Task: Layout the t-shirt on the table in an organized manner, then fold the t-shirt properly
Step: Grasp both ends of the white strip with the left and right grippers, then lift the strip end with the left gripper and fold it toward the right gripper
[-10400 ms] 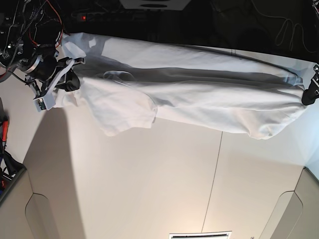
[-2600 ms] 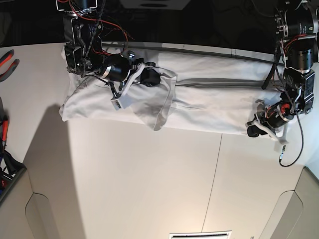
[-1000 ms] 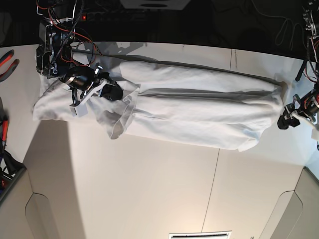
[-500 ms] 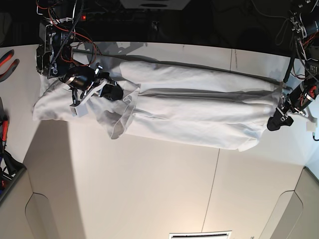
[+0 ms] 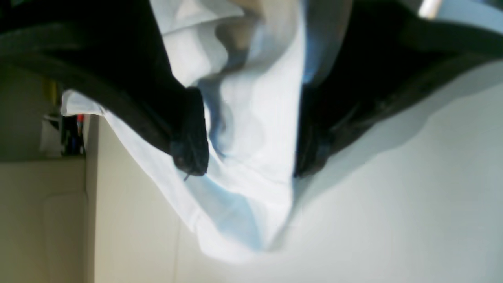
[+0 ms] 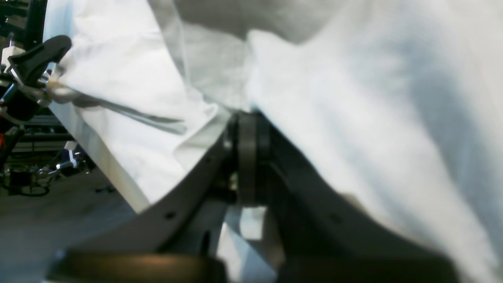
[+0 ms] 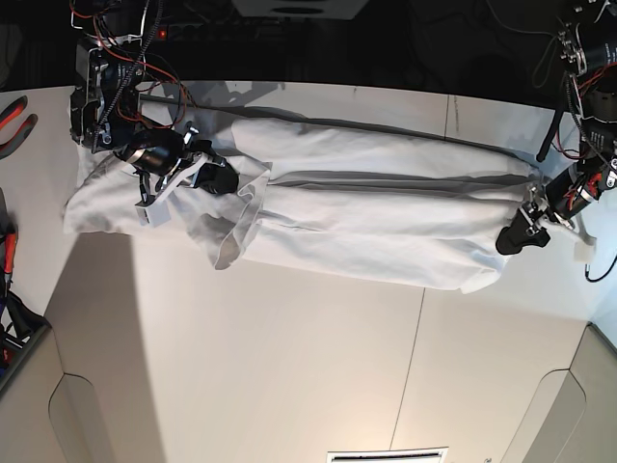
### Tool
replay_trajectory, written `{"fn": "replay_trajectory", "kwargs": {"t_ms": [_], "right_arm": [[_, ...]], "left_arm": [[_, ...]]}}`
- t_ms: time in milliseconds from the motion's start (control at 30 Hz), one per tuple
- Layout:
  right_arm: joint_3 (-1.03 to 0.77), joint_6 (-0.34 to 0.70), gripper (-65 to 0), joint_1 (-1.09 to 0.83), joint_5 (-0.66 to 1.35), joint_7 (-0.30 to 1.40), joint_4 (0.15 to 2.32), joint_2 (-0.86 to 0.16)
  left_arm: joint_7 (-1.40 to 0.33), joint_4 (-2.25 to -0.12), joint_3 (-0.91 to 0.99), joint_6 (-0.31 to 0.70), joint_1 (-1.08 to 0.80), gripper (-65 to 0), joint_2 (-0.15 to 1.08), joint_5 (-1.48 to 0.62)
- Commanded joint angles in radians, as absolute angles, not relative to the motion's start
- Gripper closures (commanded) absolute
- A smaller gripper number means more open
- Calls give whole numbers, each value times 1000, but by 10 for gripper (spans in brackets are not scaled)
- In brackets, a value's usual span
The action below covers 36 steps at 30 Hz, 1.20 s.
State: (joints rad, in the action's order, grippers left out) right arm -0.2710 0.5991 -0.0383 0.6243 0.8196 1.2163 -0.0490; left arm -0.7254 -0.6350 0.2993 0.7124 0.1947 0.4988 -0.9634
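Note:
The white t-shirt (image 7: 386, 212) lies stretched in a long, wrinkled band across the far part of the table (image 7: 289, 367). My right gripper (image 7: 224, 180), on the left of the base view, is shut on a fold of the shirt near its left end. The right wrist view shows the cloth (image 6: 353, 98) pinched at the closed fingertips (image 6: 247, 157). My left gripper (image 7: 513, 238) is at the shirt's right end, open. In the left wrist view its dark fingers (image 5: 190, 153) stand wide apart with the shirt's edge (image 5: 251, 118) between them.
Red-handled pliers (image 7: 14, 116) lie at the table's left edge, with another red tool (image 7: 8, 253) below them. A thin dark seam (image 7: 415, 357) runs across the tabletop. Cables and arm mounts crowd the dark back edge (image 7: 125, 68).
My left gripper has moved in from the right table edge to the shirt's right end, and has opened. The right gripper and the shirt have moved too.

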Motion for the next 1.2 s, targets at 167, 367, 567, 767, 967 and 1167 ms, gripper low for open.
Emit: {"fn": "replay_trajectory", "kwargs": {"t_ms": [167, 367, 567, 767, 967, 1167], "right_arm": [[-273, 581, 0, -39, 602, 854, 1216, -52], [-273, 581, 0, -39, 648, 858, 1216, -51], [-256, 581, 0, -36, 707, 872, 1216, -18], [-177, 584, 0, 1, 761, 887, 1218, 40], [-142, 584, 0, 59, 794, 955, 1285, 110], [-142, 584, 0, 57, 794, 997, 1467, 141]], "left_arm": [[-790, -638, 263, 698, 197, -263, 508, -986], [-775, -638, 326, 698, 197, 0, 508, -1075], [-789, -638, 430, 698, 197, 0, 533, -1081], [-794, -638, 442, 698, 197, 0, 596, -1081], [-794, -638, 442, 698, 197, 0, 627, -1081], [-790, -638, 442, 698, 197, 0, 651, -1099]]}}
